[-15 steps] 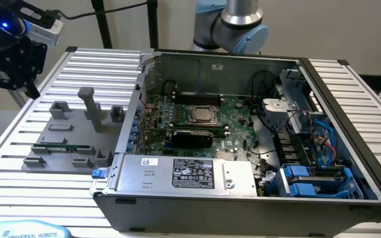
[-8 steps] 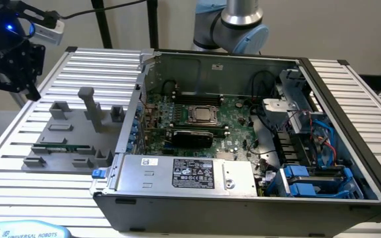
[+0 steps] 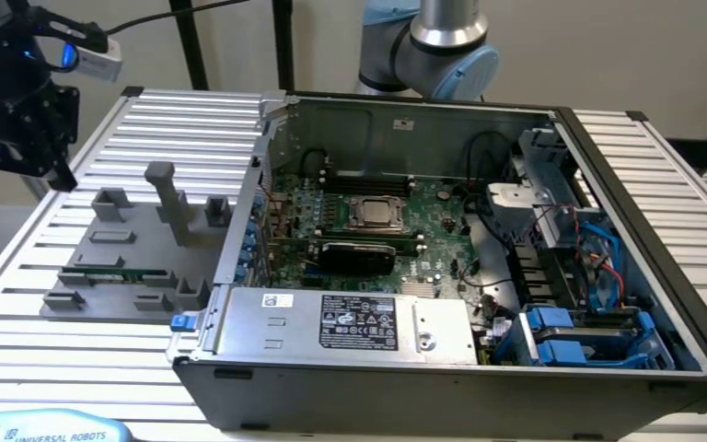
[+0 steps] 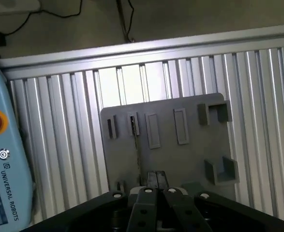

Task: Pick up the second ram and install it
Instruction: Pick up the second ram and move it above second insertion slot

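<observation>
The second ram [image 3: 114, 274], a thin green stick, lies in a holder on the grey fixture plate [image 3: 133, 241] at the exterior view's left, beside the open computer case [image 3: 452, 359]. In the wrist view the second ram [image 4: 136, 147] shows edge-on as a thin dark line on the fixture plate [image 4: 190, 154]. My gripper [image 3: 49, 166] hangs high above the fixture plate, well apart from the stick. In the wrist view the gripper [image 4: 156, 180] has its two fingers pressed together, shut, with nothing between them. The motherboard's black memory slots [image 3: 372, 174] lie behind the processor socket [image 3: 377, 214].
Grey upright posts [image 3: 167, 198] and small brackets stand on the fixture plate. A blue teach pendant [image 4: 1, 169] lies at the table's edge. The case walls [image 3: 643, 239], power supply [image 3: 341, 324], cables and blue drive bays [image 3: 574, 336] crowd the inside of the case.
</observation>
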`<state>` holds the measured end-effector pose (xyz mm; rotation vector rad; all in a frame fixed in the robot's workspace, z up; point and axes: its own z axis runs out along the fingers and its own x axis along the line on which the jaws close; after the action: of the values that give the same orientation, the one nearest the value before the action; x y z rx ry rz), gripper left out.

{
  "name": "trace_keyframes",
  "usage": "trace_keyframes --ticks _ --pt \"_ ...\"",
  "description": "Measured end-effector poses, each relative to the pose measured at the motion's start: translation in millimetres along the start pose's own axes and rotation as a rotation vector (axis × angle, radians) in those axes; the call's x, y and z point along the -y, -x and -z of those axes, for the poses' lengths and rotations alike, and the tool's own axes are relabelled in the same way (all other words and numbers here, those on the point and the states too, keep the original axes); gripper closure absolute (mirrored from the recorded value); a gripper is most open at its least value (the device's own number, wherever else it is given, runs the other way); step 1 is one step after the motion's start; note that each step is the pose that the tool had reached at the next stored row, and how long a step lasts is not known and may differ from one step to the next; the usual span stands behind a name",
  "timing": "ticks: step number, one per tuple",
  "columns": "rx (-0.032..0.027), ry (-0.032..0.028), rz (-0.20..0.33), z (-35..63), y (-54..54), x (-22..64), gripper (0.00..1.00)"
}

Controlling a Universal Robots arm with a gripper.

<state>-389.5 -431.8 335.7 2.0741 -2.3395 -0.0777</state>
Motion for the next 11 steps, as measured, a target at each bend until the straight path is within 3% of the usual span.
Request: trace_keyframes --ticks 5,11 --pt "-0.0034 -0.003 0.084 -3.3 -0.1 0.2 0.89" --pt "-0.0046 -0.0046 0.118 -6.8 -0.2 5.4 0.89"
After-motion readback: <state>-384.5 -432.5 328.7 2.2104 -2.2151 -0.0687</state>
